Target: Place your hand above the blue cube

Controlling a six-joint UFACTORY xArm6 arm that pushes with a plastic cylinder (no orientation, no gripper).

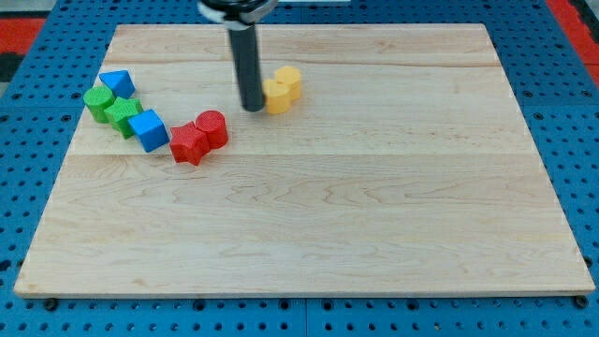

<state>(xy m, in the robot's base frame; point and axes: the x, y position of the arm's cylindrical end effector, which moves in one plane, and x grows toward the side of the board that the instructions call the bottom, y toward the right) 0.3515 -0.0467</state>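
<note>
A blue cube (148, 129) lies at the view's left on the wooden board (309, 215). A second blue block (118, 83) lies above and left of it. Two green blocks (98, 101) (123, 115) sit between the two blue ones. A red star-shaped block (189, 143) and a red cylinder (213, 127) lie just right of the blue cube. My tip (253, 108) rests on the board to the right of the red blocks, well right of the blue cube, touching the left side of a yellow block (278, 96).
A second yellow block (288, 80) adjoins the first at its upper right. The board lies on a blue perforated table (28, 140); a red area shows at the top corners.
</note>
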